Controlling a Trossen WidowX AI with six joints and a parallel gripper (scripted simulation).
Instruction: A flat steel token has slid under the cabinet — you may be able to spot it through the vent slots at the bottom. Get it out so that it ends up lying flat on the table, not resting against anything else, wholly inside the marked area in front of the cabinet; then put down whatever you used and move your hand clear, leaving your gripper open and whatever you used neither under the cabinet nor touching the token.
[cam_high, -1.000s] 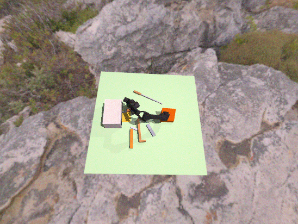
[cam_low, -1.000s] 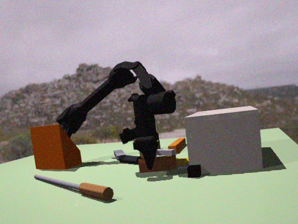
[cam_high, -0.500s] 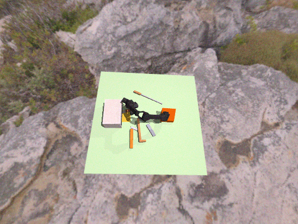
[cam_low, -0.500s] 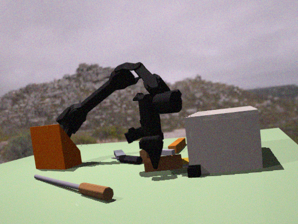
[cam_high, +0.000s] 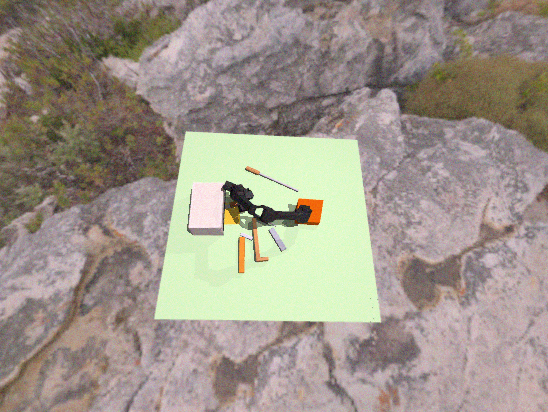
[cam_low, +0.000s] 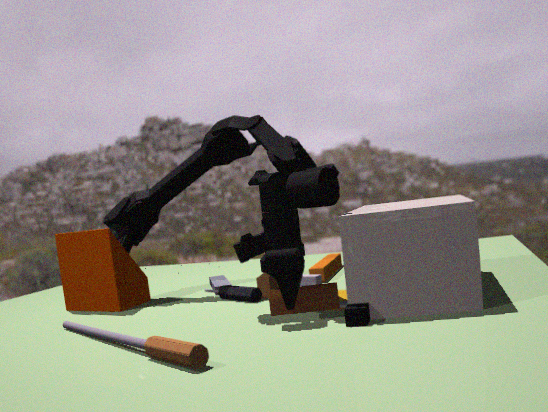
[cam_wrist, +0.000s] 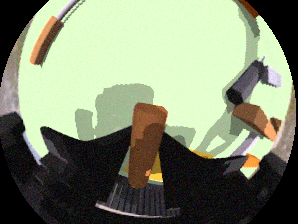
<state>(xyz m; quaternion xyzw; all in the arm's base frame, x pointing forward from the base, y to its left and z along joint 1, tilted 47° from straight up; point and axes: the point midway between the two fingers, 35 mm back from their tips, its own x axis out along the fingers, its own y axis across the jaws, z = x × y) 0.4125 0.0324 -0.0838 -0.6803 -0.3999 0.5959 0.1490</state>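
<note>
The pale cabinet (cam_high: 206, 207) (cam_low: 410, 260) stands on the table, with the yellow marked area (cam_high: 232, 217) (cam_low: 342, 295) (cam_wrist: 156, 176) in front of it. My gripper (cam_low: 291, 304) (cam_wrist: 146, 131) points down in front of the cabinet, shut on a brown bar-shaped tool (cam_low: 322, 298) (cam_wrist: 146, 145). The tool is held low and nearly level, pointing toward the cabinet front; whether it touches the table or reaches under the cabinet I cannot tell. The arm partly covers the marked area from above. The steel token and the vent slots are not visible.
A screwdriver-like tool (cam_high: 252, 170) (cam_low: 175, 352) (cam_wrist: 47, 40) lies to one side. Opposite lie an L-shaped tool (cam_high: 256, 242) (cam_wrist: 255, 117), an orange bar (cam_high: 241, 255) (cam_low: 325, 267), a small grey bar (cam_low: 312, 279) and a black-handled grey tool (cam_low: 240, 293) (cam_wrist: 245, 85). A black block (cam_low: 357, 315) is by the cabinet corner.
</note>
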